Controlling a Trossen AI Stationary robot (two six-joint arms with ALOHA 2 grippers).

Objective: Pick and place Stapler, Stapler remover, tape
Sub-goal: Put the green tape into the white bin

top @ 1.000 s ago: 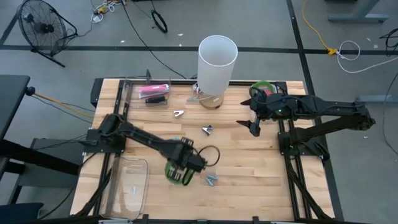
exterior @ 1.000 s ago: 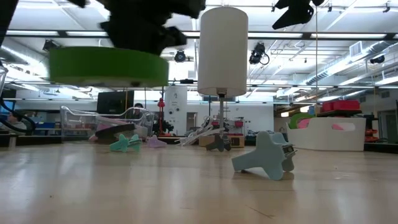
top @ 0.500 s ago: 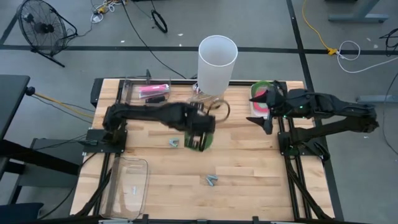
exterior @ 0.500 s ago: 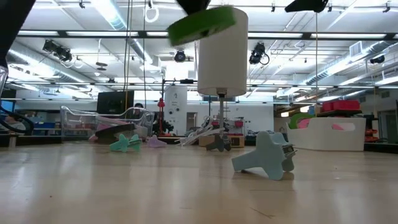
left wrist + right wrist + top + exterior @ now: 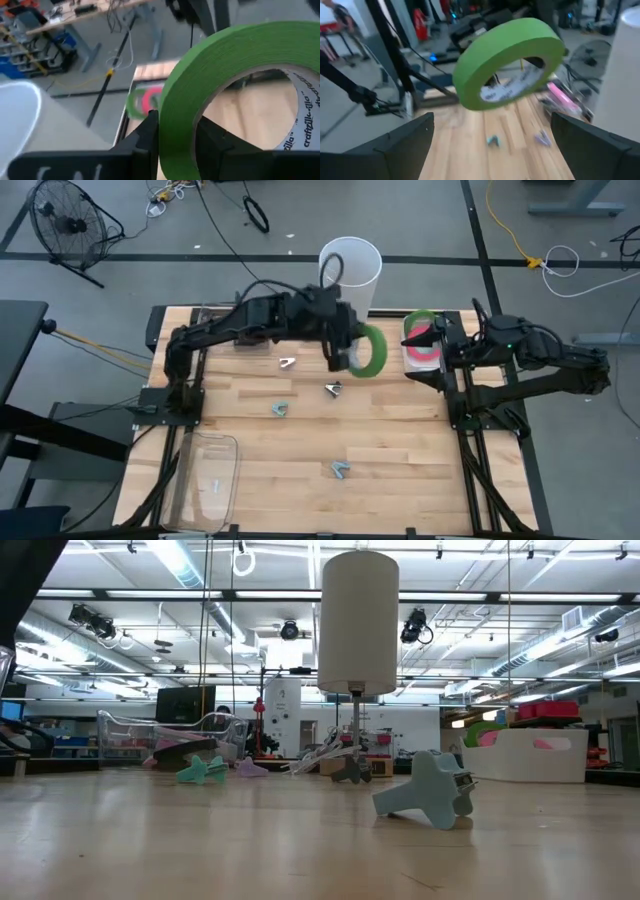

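One green tape (image 5: 368, 350) riding pinched in left gripper (image 5: 345, 352), aloft near white tray (image 5: 418, 358), likely heading there beside other rolls; right gripper (image 5: 436, 352) gaping wide, waiting above tray.

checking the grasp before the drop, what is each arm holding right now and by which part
The left tool holds a green tape ring by its band, one finger inside the ring's hole and one outside. The right tool is open and holds nothing.

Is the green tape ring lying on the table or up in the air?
Up in the air. The left gripper holds the green tape ring by its rim, tilted on edge above the table.
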